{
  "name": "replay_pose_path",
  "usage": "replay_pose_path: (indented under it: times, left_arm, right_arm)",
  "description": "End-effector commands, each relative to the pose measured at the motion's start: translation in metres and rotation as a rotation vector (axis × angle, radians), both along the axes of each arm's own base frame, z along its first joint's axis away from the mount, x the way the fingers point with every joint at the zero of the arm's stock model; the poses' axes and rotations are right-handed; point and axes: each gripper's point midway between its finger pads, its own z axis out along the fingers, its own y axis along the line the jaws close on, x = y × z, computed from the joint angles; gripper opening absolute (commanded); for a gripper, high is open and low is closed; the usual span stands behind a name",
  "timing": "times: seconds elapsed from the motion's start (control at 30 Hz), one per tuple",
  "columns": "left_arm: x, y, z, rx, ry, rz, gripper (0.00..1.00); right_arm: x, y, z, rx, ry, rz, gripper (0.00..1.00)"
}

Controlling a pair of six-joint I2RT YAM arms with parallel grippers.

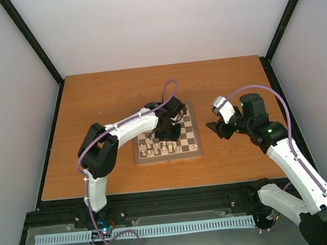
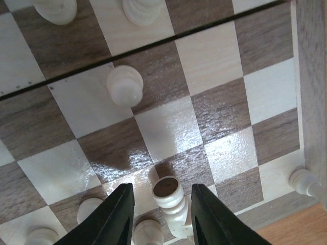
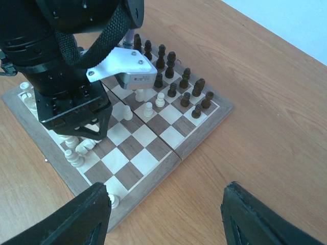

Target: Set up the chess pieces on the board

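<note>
The board lies mid-table, checkered with a brown frame. My left gripper hangs low over its near side. In the left wrist view a cream chess piece lies tipped with its brown base toward the camera, between the fingers of the left gripper. The jaws stand apart, with a clear gap on the left side of the piece. Dark pieces line the board's far rows and cream pieces the near rows. My right gripper is open over bare table beside the board, with nothing between its fingers.
Cream pawns stand a few squares ahead of the left fingers, and another cream piece sits at the board's corner. The left arm's wrist covers part of the board. Black frame posts and white walls bound the wooden table.
</note>
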Motion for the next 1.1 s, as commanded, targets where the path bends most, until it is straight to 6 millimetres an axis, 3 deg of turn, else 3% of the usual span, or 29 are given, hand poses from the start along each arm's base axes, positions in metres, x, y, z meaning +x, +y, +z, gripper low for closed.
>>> replay_pose_path:
  times: [0.0, 0.47, 0.63, 0.83, 1.07]
  left_arm:
    - [-0.005, -0.008, 0.004, 0.017, 0.009, -0.006, 0.32]
    - [-0.014, -0.012, -0.011, 0.092, 0.047, -0.027, 0.31]
    - [-0.012, -0.017, -0.014, 0.088, 0.054, -0.033, 0.24]
    - [-0.002, -0.027, -0.016, 0.084, 0.047, -0.044, 0.14]
    - [0.013, -0.042, -0.010, 0.062, 0.012, -0.055, 0.10]
  right_arm:
    - [-0.002, 0.002, 0.000, 0.014, -0.003, 0.020, 0.61]
    - [-0.005, 0.004, -0.001, 0.019, 0.002, 0.035, 0.61]
    - [-0.005, 0.004, -0.001, 0.018, 0.002, 0.037, 0.61]
    - [-0.004, 0.003, -0.002, 0.016, 0.004, 0.034, 0.61]
    - [-0.004, 0.003, -0.002, 0.017, 0.007, 0.033, 0.61]
